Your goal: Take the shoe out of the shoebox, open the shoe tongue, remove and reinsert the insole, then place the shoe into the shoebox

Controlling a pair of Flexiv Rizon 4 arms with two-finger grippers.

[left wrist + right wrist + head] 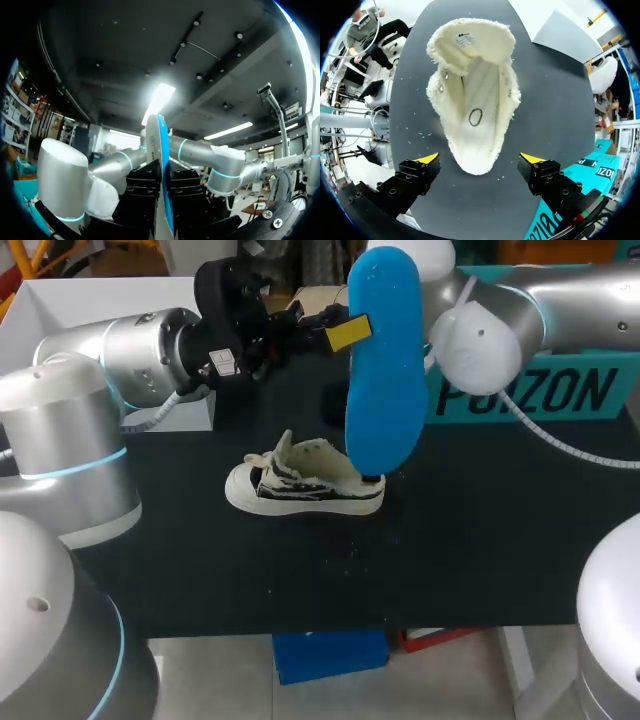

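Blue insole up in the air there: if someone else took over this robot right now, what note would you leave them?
Left gripper: shut on the blue insole, holding it on end above the shoe's heel end.
Right gripper: open, hovering over the shoe, touching nothing.
Shoe: standing on its sole on the black table, out of the box, tongue pulled open, no insole inside.
Done: shoe taken out, tongue opened, insole removed.
Left: slide the insole back in, then put the shoe into the shoebox.
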